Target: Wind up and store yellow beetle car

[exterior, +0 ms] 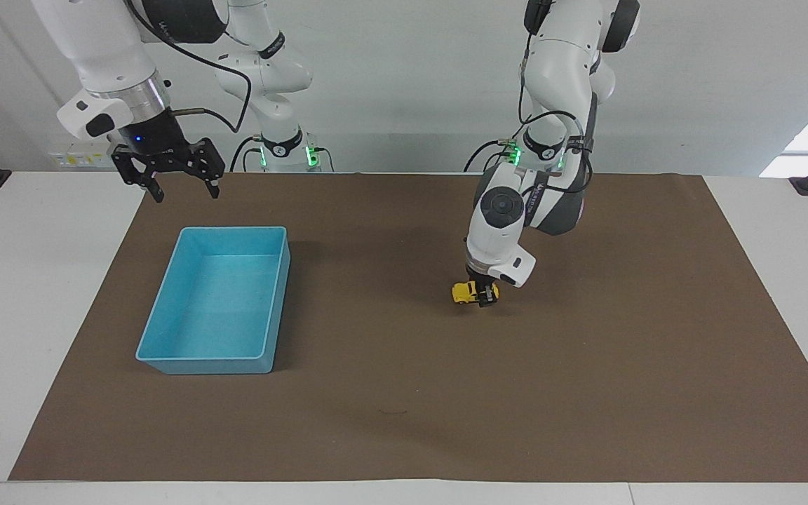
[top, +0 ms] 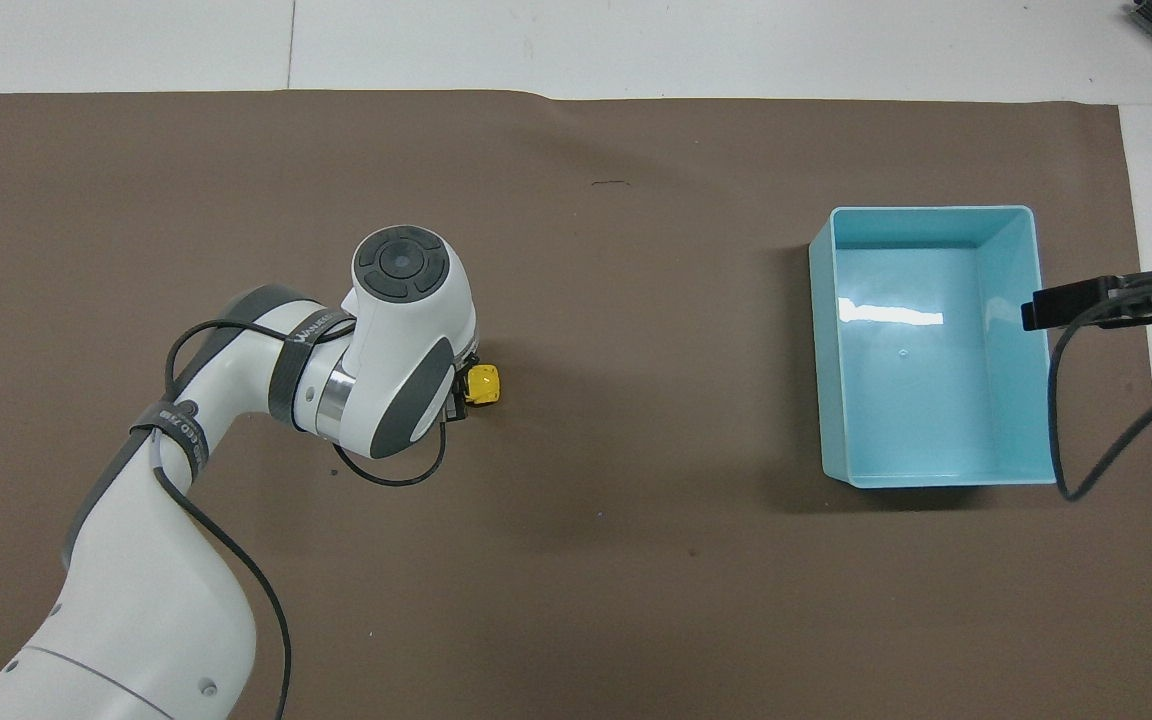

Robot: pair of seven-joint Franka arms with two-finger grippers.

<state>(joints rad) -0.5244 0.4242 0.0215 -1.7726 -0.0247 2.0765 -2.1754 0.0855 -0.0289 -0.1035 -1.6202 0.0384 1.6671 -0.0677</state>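
**Work surface.** White table, covered over most of its top by a brown mat.

**Yellow beetle car.** Stands on its wheels on the mat, close to the mat's middle and slightly toward the left arm's end. Lies about midway between the mat's edge nearest the robots and the edge farthest from them. Points lengthwise along the table, from one arm's end to the other. Well apart from the blue bin.

**Blue bin.** Rectangular, open at the top, set flat on the mat toward the right arm's end. Long sides run from the edge nearest the robots to the edge farthest from them.

**Left gripper.** Lowered to mat level and pointing straight down, at the end of the car that faces the left arm's end of the table. Touches or nearly touches that end; largely hidden under the wrist housing in the overhead view. Whether clamped on the car or released: cannot tell.

**Right gripper.** Waits raised high in the air at the right arm's end of the table, clear of the bin. Spread wide apart, nothing between the jaws.
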